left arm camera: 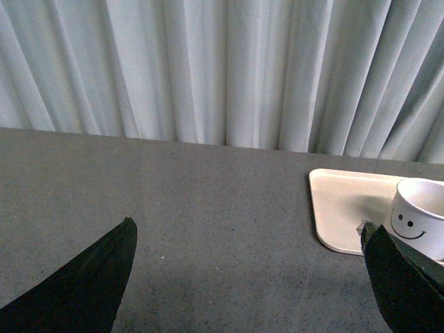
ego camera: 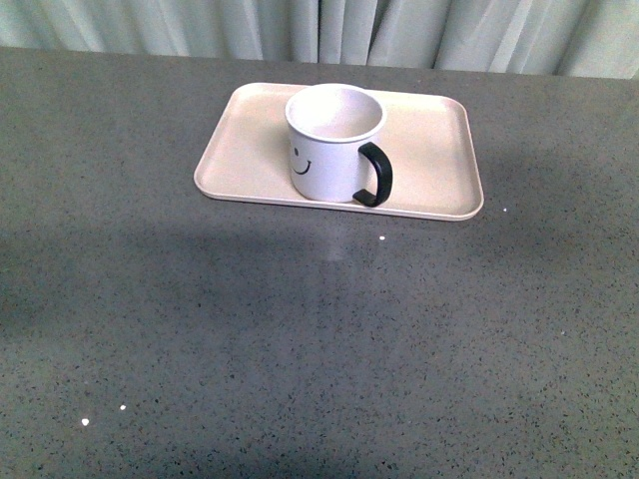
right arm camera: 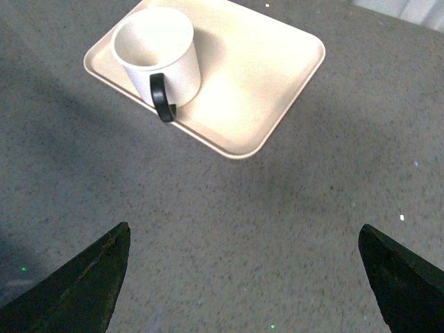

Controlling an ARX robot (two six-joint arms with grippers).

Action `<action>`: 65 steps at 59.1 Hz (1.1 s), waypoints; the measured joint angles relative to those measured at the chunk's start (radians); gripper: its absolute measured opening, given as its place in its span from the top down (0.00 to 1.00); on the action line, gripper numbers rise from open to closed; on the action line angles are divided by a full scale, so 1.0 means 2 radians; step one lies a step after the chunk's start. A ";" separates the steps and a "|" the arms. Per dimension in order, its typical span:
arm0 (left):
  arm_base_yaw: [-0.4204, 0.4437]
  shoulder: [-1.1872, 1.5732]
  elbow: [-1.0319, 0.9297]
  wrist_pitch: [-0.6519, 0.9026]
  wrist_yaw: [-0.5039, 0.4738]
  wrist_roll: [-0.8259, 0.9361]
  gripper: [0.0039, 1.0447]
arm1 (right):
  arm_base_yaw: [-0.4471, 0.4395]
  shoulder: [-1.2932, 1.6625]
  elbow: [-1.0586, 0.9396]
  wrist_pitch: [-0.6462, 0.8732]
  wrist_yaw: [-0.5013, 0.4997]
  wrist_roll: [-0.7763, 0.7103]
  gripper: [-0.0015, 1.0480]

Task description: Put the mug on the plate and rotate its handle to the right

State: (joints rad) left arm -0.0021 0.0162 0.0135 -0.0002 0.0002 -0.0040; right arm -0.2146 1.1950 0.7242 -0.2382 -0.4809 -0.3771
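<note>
The white mug [ego camera: 329, 150] with a black smiley face stands upright on the pale pink-beige plate [ego camera: 429, 160], near its middle, toward the front edge. Its black handle [ego camera: 375, 175] points to the right and slightly toward me. Neither arm shows in the front view. In the left wrist view the mug [left arm camera: 420, 222] and the plate [left arm camera: 343, 205] lie far to one side; my left gripper [left arm camera: 253, 277] is open and empty over bare table. In the right wrist view the mug [right arm camera: 159, 59], its handle [right arm camera: 161, 100] and the plate [right arm camera: 263, 76] lie ahead; my right gripper [right arm camera: 243, 277] is open and empty, well short of the plate.
The grey speckled table [ego camera: 300, 339] stretches wide around the plate. A pale pleated curtain [ego camera: 329, 30] hangs along the table's far edge and fills the back of the left wrist view [left arm camera: 208, 69].
</note>
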 joint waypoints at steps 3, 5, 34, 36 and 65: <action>0.000 0.000 0.000 0.000 0.000 0.000 0.09 | 0.023 0.046 0.028 0.013 0.020 0.000 0.09; 0.000 0.000 0.000 0.000 0.000 0.000 0.09 | 0.037 0.075 0.046 0.024 0.031 0.000 0.09; 0.000 0.000 0.000 0.000 0.000 0.000 0.09 | 0.183 0.433 0.388 -0.035 0.148 0.097 0.09; 0.000 0.000 0.000 0.000 0.000 0.000 0.09 | 0.185 0.440 0.399 -0.040 0.150 0.101 0.09; 0.000 0.000 0.000 0.000 0.000 0.000 0.09 | 0.209 0.496 0.464 -0.082 0.169 0.134 0.09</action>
State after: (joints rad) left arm -0.0021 0.0162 0.0135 -0.0002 0.0002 -0.0040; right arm 0.2043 2.1876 1.6520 -0.4030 -0.1421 -0.1101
